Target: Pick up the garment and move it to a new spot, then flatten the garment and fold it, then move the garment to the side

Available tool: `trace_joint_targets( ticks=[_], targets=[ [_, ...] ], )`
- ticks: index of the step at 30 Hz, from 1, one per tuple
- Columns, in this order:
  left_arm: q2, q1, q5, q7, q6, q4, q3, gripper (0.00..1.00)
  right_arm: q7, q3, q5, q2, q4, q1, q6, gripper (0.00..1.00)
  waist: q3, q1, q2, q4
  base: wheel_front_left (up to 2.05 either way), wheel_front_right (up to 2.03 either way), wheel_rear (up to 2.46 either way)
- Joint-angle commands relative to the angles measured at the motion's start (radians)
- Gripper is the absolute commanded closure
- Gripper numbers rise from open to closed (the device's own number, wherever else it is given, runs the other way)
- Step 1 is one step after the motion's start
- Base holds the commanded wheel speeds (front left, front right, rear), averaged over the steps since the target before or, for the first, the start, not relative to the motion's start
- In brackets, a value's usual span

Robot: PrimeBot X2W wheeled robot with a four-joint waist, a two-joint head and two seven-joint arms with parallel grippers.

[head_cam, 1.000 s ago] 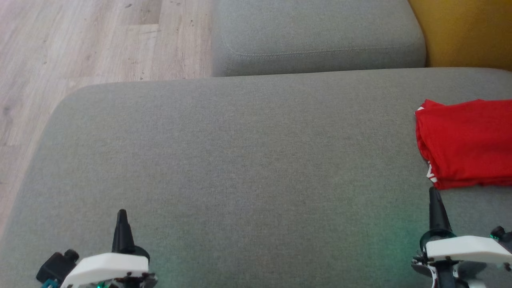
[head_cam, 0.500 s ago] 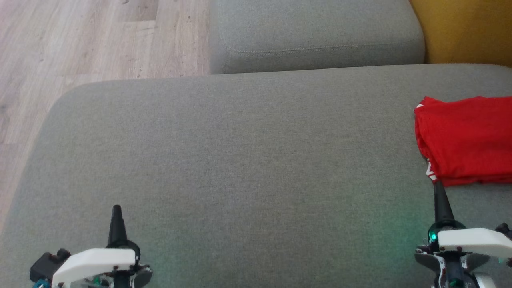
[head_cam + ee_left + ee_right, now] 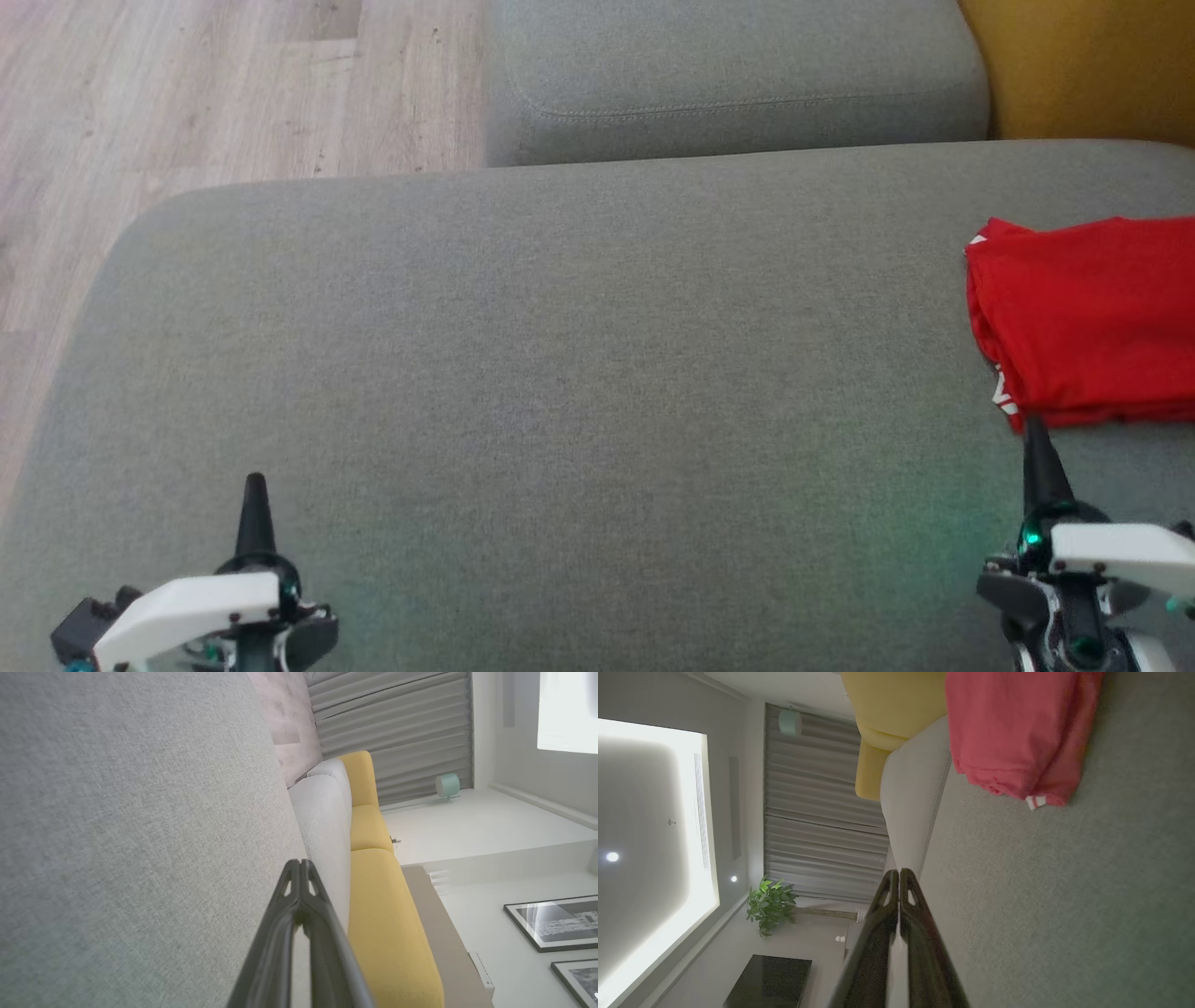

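A broad grey seat cushion [image 3: 560, 355] spread across the middle of the head view, with pale wooden floor [image 3: 187, 84] at the upper left. The folded red garment [image 3: 1092, 317] lay on that cushion at the frame's right edge, which cut it off. The left gripper [image 3: 254, 485], lower left, and the right gripper [image 3: 1034, 439], lower right, each had their fingers pressed together on nothing, the right tip just below the garment's near corner.

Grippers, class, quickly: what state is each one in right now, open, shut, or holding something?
Left gripper: shut, holding nothing, above the grey cushion.
Right gripper: shut, holding nothing; the red garment lies free on the cushion.
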Motion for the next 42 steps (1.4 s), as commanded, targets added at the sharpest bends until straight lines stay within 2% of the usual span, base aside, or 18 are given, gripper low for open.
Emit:
trace_joint_targets(
  ticks=[1, 19, 42],
  targets=[
    [0.015, -0.061, -0.029, 0.007, -0.009, -0.026, 0.041, 1.00, 0.010, 0.013, 0.033, -0.022, -0.032, -0.060, -0.001, 1.00, 0.001, -0.0001, 0.0000, -0.001, 0.00, 0.00, 0.00],
    [0.014, -0.085, -0.220, 0.059, -0.041, -0.021, 0.090, 1.00, 0.061, -0.013, 0.235, -0.022, -0.023, -0.091, -0.001, 1.00, 0.013, -0.0001, 0.0000, -0.007, 0.00, 0.00, 0.00],
    [0.008, -0.086, -0.217, 0.067, -0.042, -0.020, 0.100, 1.00, 0.068, -0.020, 0.233, -0.017, -0.022, -0.092, -0.001, 1.00, 0.014, -0.0001, 0.0000, -0.007, 0.00, 0.00, 0.00]
  ],
)
